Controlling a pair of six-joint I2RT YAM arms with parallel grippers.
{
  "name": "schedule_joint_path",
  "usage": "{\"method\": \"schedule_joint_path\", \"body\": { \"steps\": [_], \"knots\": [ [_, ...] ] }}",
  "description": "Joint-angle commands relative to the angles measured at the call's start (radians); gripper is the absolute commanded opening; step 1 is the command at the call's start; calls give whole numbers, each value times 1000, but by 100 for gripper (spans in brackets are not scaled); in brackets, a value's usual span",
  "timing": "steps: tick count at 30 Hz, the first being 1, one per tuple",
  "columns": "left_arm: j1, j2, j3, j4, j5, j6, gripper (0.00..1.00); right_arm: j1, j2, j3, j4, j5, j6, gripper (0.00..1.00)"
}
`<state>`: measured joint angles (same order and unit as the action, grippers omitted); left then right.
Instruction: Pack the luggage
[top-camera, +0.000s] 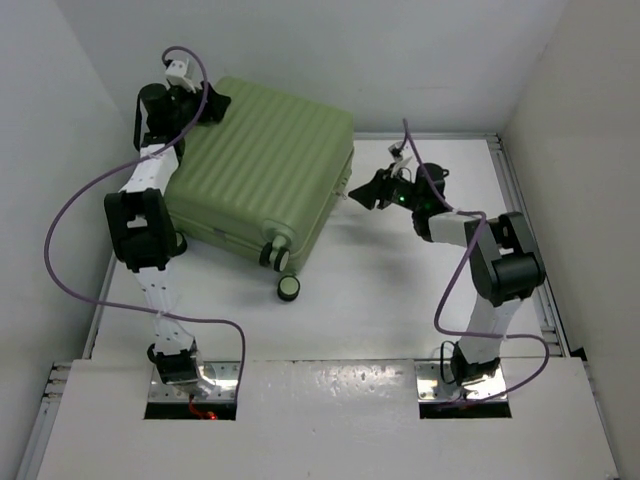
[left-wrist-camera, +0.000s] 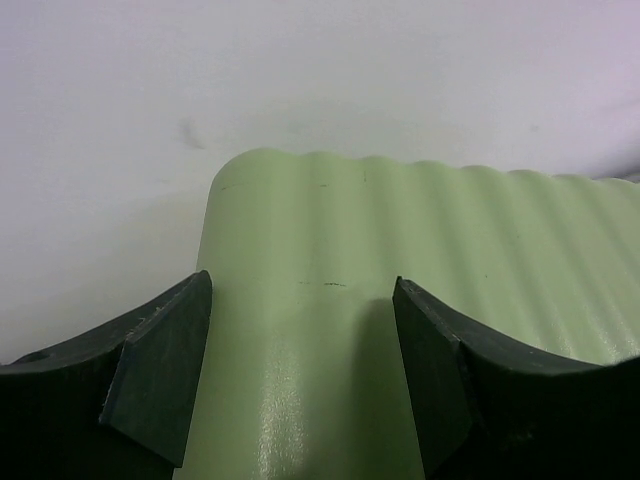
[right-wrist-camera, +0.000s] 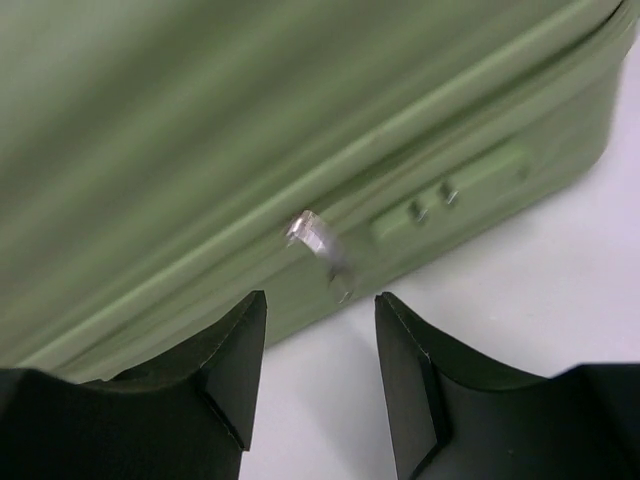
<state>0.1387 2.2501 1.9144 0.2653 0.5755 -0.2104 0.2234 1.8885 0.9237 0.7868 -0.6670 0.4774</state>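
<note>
The luggage (top-camera: 265, 170) is a light green ribbed suitcase lying flat and closed at the back left of the table, with its black-and-green wheels (top-camera: 288, 286) facing the near side. My left gripper (top-camera: 213, 105) hovers over its far left corner, open; in the left wrist view the gripper (left-wrist-camera: 300, 290) has its fingers spread above the ribbed shell (left-wrist-camera: 420, 230). My right gripper (top-camera: 362, 193) is open at the suitcase's right side. In the right wrist view this gripper (right-wrist-camera: 320, 300) sits just short of a silver zipper pull (right-wrist-camera: 322, 250) that hangs from the seam, with nothing between the fingers.
White walls close in the table on the left, back and right. The suitcase's far corner lies close to the back wall (left-wrist-camera: 320, 80). Purple cables (top-camera: 70, 220) loop off both arms. White tabletop (top-camera: 400, 290) shows to the right of and in front of the suitcase.
</note>
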Motion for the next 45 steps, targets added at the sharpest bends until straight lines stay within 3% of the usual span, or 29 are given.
{"method": "schedule_joint_path", "body": {
  "steps": [1,7,11,15,21,23,25,26,27,28,29,32,34,39,45],
  "knots": [
    [-171,123,-284,-658,414,-156,72,-41,-92,-14,0,-57,-3,48],
    [-200,40,-393,-649,457,-165,72,-96,-150,-45,-50,-97,3,48],
    [-226,12,-356,-666,454,-123,75,-125,-204,-81,-83,-112,-25,48],
    [-196,-7,-191,-699,312,-92,79,-168,-246,-102,-87,-207,-19,48],
    [-98,-246,-92,-699,-35,-24,90,-144,-359,-181,-99,-437,-39,47],
    [-56,-315,-92,-675,-94,-61,91,-104,-416,-207,-138,-445,-77,45],
    [14,-414,-118,-664,-162,-122,93,-18,-503,-249,-259,-444,-242,44],
    [59,-484,-150,-655,-176,-139,93,67,-575,-270,-370,-390,-413,40],
    [76,-485,-173,-655,-187,-150,93,98,-595,-278,-482,-360,-415,40],
    [90,-571,-205,-655,-213,-150,94,132,-606,-287,-524,-303,-516,37],
    [99,-616,-237,-655,-213,-126,94,155,-627,-302,-594,-252,-548,35],
    [122,-780,-356,-695,-213,-35,94,310,-628,-373,-580,-133,-667,26],
    [143,-852,-397,-788,-128,38,92,390,-576,-388,-551,-66,-672,23],
    [153,-963,-468,-1079,16,348,89,505,-384,-301,-347,88,-649,24],
    [171,-995,-468,-1406,167,560,88,556,-201,-111,-184,184,-540,30]
  ]
}}
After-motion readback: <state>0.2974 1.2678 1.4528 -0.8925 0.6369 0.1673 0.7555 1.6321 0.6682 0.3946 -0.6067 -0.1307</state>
